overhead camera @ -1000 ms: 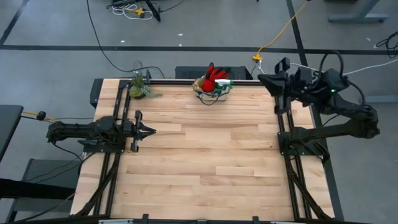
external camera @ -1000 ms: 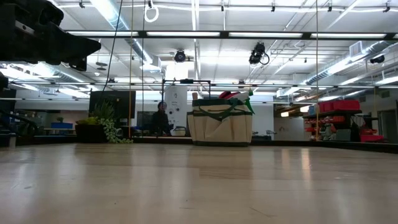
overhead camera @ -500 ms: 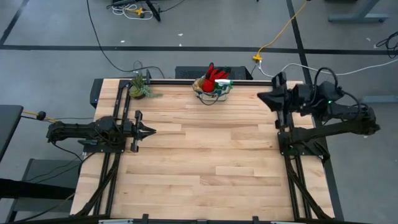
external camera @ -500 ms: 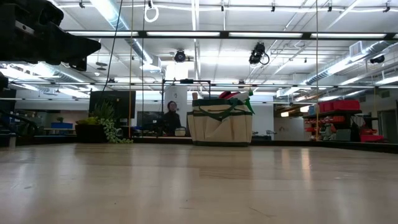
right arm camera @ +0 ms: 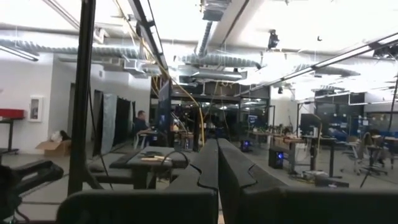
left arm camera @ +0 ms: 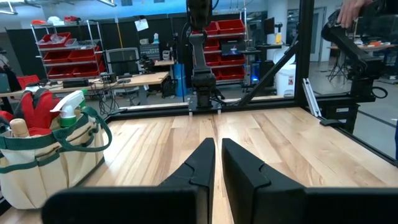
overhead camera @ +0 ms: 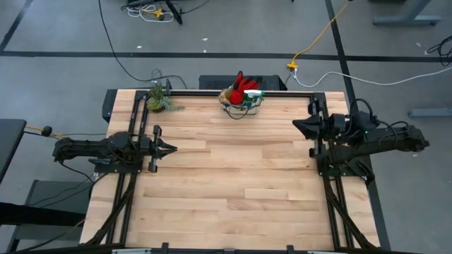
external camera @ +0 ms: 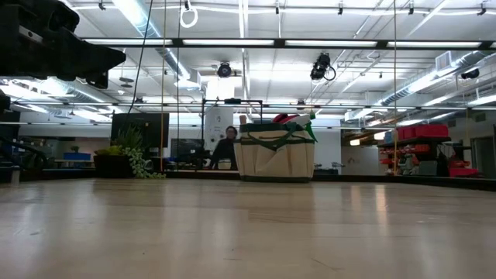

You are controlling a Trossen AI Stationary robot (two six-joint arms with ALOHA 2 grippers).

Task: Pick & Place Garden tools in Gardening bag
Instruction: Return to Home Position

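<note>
The beige gardening bag (overhead camera: 242, 97) with green trim stands on its base at the middle of the table's far edge. It also shows in the low view (external camera: 275, 155) and the left wrist view (left arm camera: 43, 162). A red glove (overhead camera: 244, 85), a wooden handle (left arm camera: 18, 127) and a green plastic item (left arm camera: 73, 106) stick out of its top. My left gripper (overhead camera: 171, 149) (left arm camera: 217, 144) hovers shut over the table's left side, pointing level toward the right, with nothing in it. My right gripper (overhead camera: 296, 125) (right arm camera: 217, 144) is shut and empty over the right side, tipped upward.
A small leafy plant (overhead camera: 158, 99) stands at the far left corner, left of the bag. Black frame rails (overhead camera: 319, 152) run along both sides of the table. A person (external camera: 226, 149) moves in the room beyond the far edge. Bare wood (overhead camera: 240, 176) spans the middle.
My right gripper has come down and toward the table's near edge along the right side, staying shut and empty. The bag and my left gripper have kept still. The person in the room behind has walked to the right.
</note>
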